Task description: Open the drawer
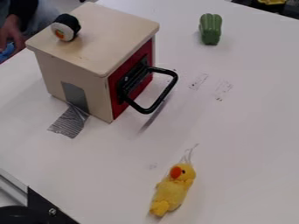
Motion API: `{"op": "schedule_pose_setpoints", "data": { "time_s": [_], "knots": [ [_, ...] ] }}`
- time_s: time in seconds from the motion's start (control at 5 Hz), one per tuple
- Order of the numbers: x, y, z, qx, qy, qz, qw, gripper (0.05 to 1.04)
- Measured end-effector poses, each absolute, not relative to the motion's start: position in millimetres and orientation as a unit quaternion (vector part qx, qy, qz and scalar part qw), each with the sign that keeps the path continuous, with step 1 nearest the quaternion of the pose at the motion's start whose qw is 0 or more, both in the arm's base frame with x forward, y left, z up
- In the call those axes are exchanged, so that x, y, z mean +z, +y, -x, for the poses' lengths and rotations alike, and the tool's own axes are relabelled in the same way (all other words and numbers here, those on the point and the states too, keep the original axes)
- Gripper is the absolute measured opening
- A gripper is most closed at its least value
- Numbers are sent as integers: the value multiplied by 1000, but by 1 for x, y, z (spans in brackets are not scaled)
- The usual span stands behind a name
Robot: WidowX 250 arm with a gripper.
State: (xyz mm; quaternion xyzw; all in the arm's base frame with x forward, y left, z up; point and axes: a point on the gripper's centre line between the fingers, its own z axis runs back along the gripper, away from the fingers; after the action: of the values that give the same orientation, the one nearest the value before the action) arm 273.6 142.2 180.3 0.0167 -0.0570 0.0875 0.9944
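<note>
A light wooden box (85,33) stands at the upper left of the camera view. Its red drawer front (133,78) faces right and looks flush with the box, so the drawer appears closed. From that front a black loop handle (166,94) sticks out over the table, with nothing touching it.
On the box's top lies a sushi toy (65,27). A green pepper toy (210,29) is at the upper right, and a yellow plush bird (173,190) at the bottom centre. Grey tape (70,122) joins box and white table (251,131). Black hardware (43,208) occupies the lower-left corner.
</note>
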Motion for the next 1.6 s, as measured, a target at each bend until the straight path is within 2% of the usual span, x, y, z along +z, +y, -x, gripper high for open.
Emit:
{"op": "schedule_pose_setpoints", "data": {
  "time_s": [0.2, 0.8, 1.4, 1.6],
  "knots": [
    [171, 142, -273, 89, -43, -10, 995, 997],
    [148, 87, -277, 73, -19, -7, 997, 997],
    [107, 15, -290, 37, -27, -41, 998, 997],
    [90, 7, -298, 29, -26, -54, 998, 997]
  ]
}}
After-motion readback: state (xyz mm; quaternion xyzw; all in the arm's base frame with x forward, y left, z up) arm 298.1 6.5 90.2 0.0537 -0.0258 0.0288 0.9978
